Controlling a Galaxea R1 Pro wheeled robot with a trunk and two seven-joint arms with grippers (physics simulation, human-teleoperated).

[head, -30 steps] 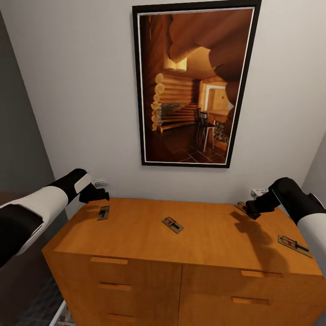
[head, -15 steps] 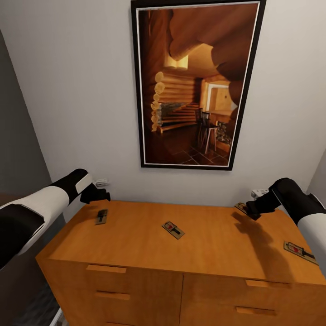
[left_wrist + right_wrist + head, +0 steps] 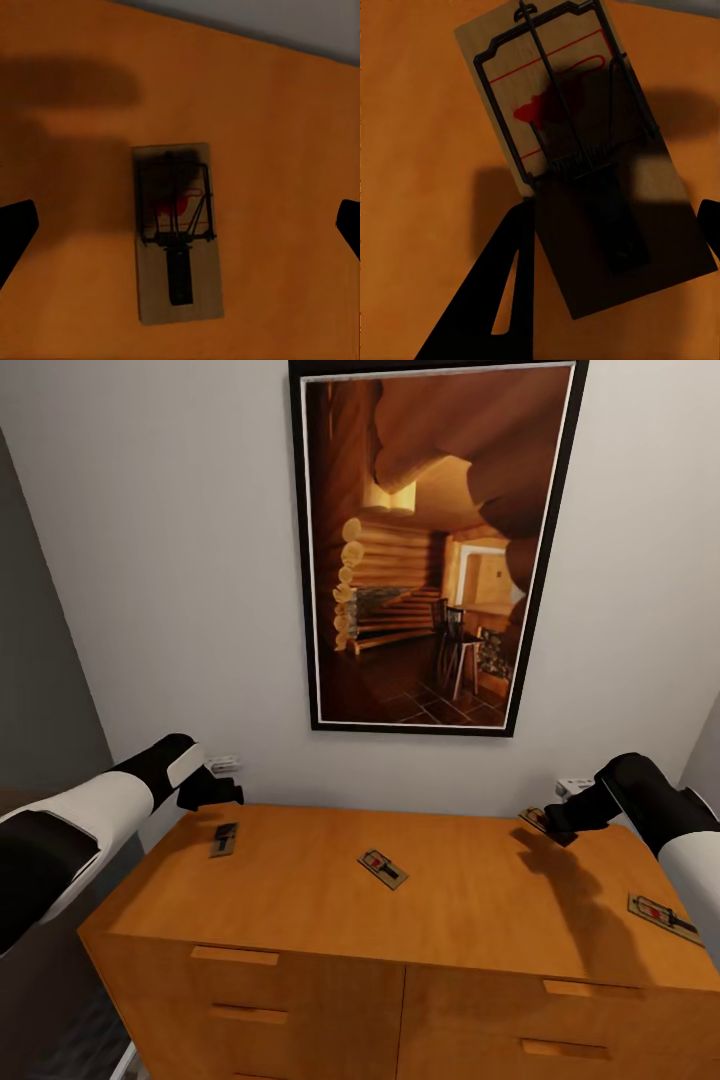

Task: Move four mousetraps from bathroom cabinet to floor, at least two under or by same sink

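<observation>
Mousetraps (image 3: 383, 868) lie on cabinet (image 3: 300, 900); one beneath open, empty left gripper (image 3: 180, 225), another held in right gripper.

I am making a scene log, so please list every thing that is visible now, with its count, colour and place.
mousetraps: four, tan with dark wire and red mark, three on the cabinet top: left, centre, right edge; one held in the right gripper
cabinet: one, orange-brown, against the wall
framed picture: one, dark frame, on the wall
gripper parts: two, white, left and right
left gripper: black, open over the left trap
right gripper: black, holding a trap
</observation>
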